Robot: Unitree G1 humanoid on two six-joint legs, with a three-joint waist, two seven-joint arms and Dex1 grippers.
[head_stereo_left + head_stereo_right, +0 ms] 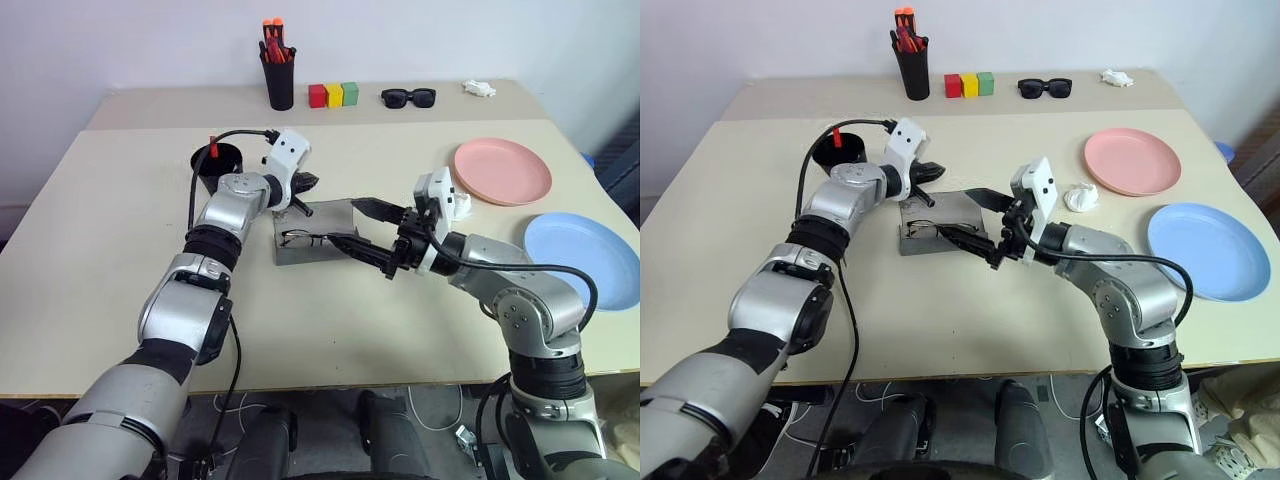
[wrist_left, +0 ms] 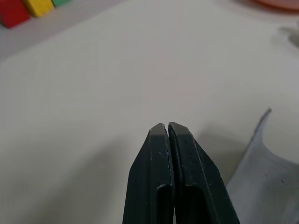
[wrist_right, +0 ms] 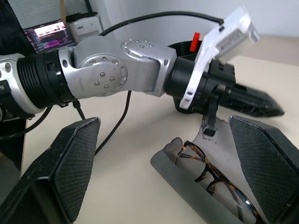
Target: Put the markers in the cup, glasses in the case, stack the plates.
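The grey case lies open at mid-table, and the thin-framed glasses rest inside its front half. My left gripper is shut on nothing, just behind the case's back left corner. Its closed fingertips hover over bare table beside the case lid. From the right, my right gripper reaches over the case. It is open, with one finger on each side of the glasses. The black cup stands left of the case, and a red marker sticks out of it. At the right lie the pink plate and the blue plate, apart.
Along the back edge are a black pen cup with orange-red pens, three coloured blocks, black sunglasses and a small white object. A crumpled white wad lies beside the pink plate, behind my right wrist.
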